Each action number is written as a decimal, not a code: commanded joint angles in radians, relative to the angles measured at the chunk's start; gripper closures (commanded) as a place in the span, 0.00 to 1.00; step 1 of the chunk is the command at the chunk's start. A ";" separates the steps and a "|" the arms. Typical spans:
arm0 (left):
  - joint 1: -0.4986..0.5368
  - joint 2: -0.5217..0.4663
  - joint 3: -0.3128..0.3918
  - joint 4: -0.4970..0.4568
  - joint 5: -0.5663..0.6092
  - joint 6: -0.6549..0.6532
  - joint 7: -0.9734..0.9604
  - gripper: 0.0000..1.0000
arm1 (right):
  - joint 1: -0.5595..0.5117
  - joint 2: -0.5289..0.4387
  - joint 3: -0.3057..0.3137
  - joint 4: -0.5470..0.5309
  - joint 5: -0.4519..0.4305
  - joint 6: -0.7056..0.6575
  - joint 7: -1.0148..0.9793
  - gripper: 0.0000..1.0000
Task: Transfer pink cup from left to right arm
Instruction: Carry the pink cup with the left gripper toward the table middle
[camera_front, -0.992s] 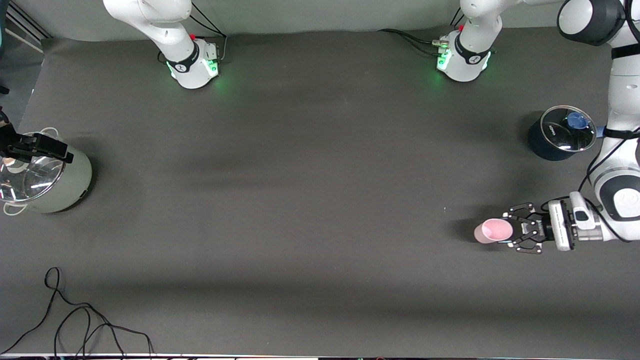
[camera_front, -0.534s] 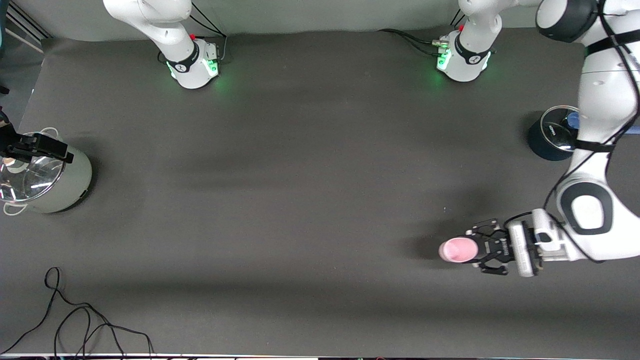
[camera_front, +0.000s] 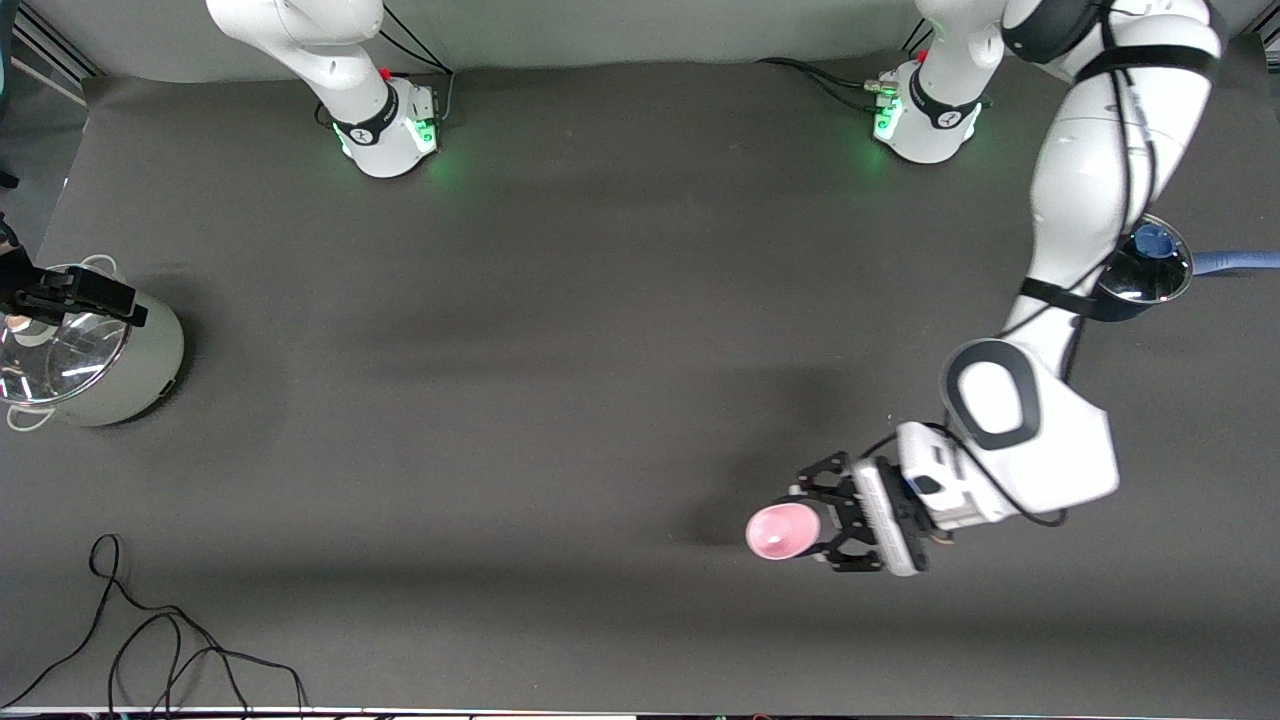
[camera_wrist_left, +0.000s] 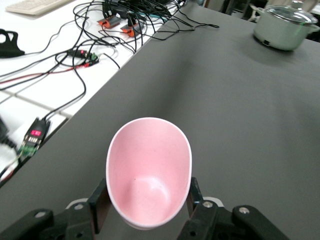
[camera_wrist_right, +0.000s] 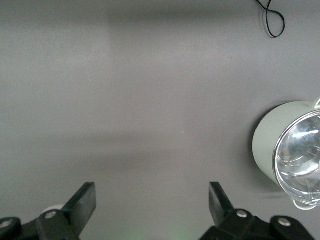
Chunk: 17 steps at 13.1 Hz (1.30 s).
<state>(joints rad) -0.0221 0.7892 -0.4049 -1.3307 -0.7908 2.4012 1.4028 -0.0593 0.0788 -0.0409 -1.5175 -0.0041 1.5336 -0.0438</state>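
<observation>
The pink cup (camera_front: 782, 531) is a small pale-pink tumbler gripped between the fingers of my left gripper (camera_front: 812, 529), held above the bare mat, with its open mouth showing. In the left wrist view the cup (camera_wrist_left: 148, 165) fills the space between the fingers (camera_wrist_left: 99, 206) of the left gripper (camera_wrist_left: 145, 202), which press on its sides. My right gripper (camera_front: 80, 293) waits over the pale-green pot at the right arm's end of the table. In the right wrist view the right gripper (camera_wrist_right: 151, 200) is open and empty.
A pale-green pot with a glass lid (camera_front: 100, 365) stands at the right arm's end and shows in both wrist views (camera_wrist_right: 287, 150) (camera_wrist_left: 284, 27). A dark blue pot with a glass lid (camera_front: 1145, 270) stands at the left arm's end, partly hidden by the left arm. A black cable (camera_front: 150, 640) lies near the front edge.
My left arm has carried the pink cup toward the right arm's end of the table and lower in the front view. The right gripper has not moved.
</observation>
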 joint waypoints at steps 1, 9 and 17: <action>-0.128 -0.001 0.018 0.024 0.030 0.120 -0.105 1.00 | 0.004 0.003 0.003 0.016 -0.011 -0.012 0.021 0.00; -0.389 -0.016 0.041 0.080 0.419 0.288 -0.681 1.00 | 0.010 0.004 0.007 0.016 -0.008 -0.003 0.024 0.00; -0.662 -0.011 0.213 0.214 0.667 0.273 -1.079 1.00 | 0.045 0.009 0.009 0.016 -0.008 0.017 0.024 0.00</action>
<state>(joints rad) -0.6164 0.7853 -0.2629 -1.1614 -0.1407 2.6937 0.3792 -0.0302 0.0795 -0.0311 -1.5170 -0.0040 1.5408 -0.0401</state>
